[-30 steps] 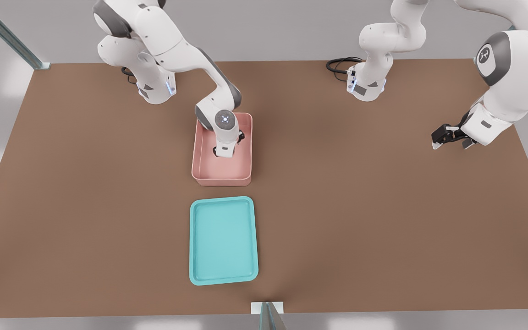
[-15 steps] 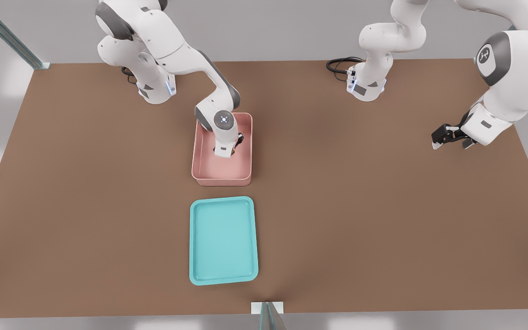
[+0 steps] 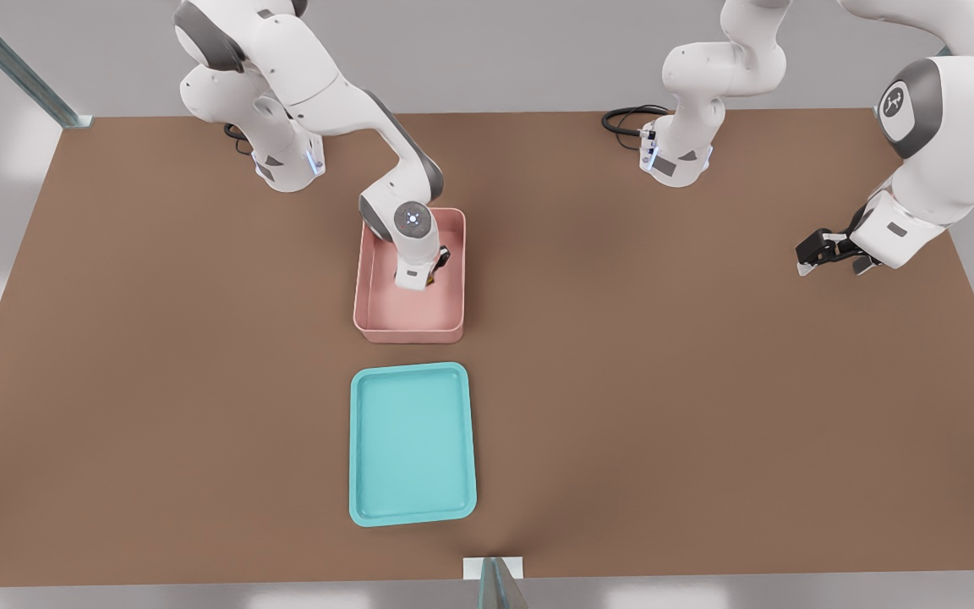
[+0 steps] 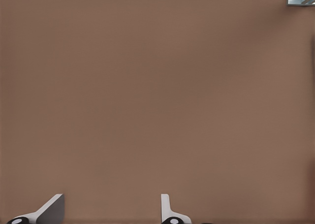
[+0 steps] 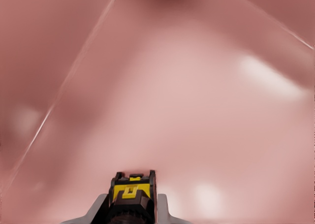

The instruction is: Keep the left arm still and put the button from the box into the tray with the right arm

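Note:
The pink box (image 3: 409, 335) stands mid-table, and the right arm reaches down into it. My gripper (image 3: 416, 286) is inside the box, near its far right part in the front view. In the right wrist view the gripper (image 5: 132, 205) is shut on the button (image 5: 131, 190), whose yellow cap and dark base sit between the pale fingers (image 5: 100, 208). The pink box floor (image 5: 197, 111) fills the rest of that view. The teal tray (image 3: 413, 440) lies flat with nothing in it, just nearer the camera than the box.
The brown table (image 3: 707, 381) carries two arm bases at its far edge (image 3: 288, 165) (image 3: 675, 156), with a black cable (image 3: 622, 118) by the second. The parked arm's gripper (image 3: 825, 252) hangs over the front view's right side. A metal post (image 3: 494, 584) stands at the near edge.
The dark finger seen beside the wrist a second ago is still in sight. The wrist has shifted very slightly upward; box and tray are unmoved.

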